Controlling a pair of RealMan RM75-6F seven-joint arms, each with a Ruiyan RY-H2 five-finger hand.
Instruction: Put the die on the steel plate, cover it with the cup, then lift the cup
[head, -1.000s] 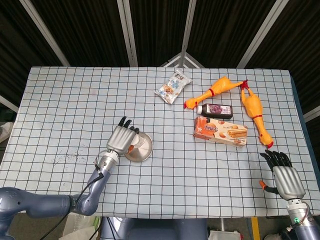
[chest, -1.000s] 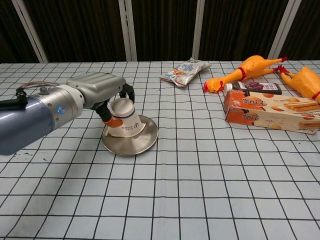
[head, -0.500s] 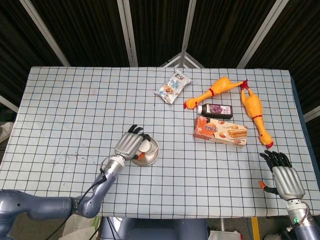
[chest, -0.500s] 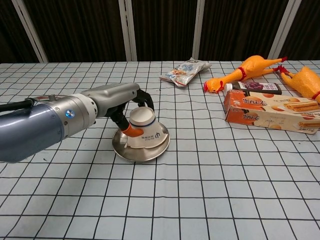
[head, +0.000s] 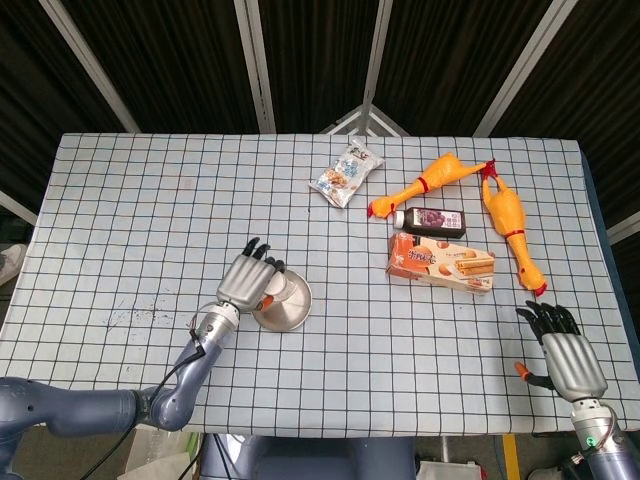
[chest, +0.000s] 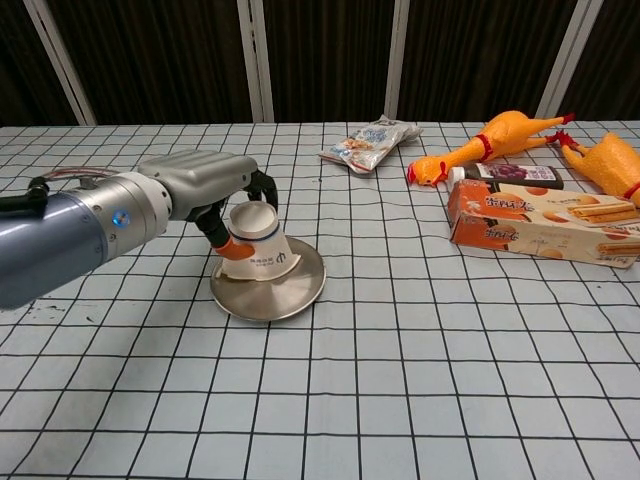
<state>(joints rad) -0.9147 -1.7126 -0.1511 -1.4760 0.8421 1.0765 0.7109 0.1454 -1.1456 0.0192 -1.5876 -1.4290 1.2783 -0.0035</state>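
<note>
Both views: left robot hand (chest: 205, 190) grips inverted cup (chest: 256, 243) on steel plate (chest: 290, 297); head only: right robot hand (head: 565, 355) spread, empty.

Counted: two rubber chickens (head: 430, 183) (head: 510, 228), one cup (chest: 256, 243), one steel plate (chest: 290, 296), one snack bag (head: 346, 173), one bottle (head: 430, 221), one biscuit box (head: 440, 262).

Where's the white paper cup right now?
The white paper cup sits upside down on the round steel plate, table's left half, gripped by the left hand.

Bright, even overhead light, soft faint shadows, both views sharp against a dark backdrop.
</note>
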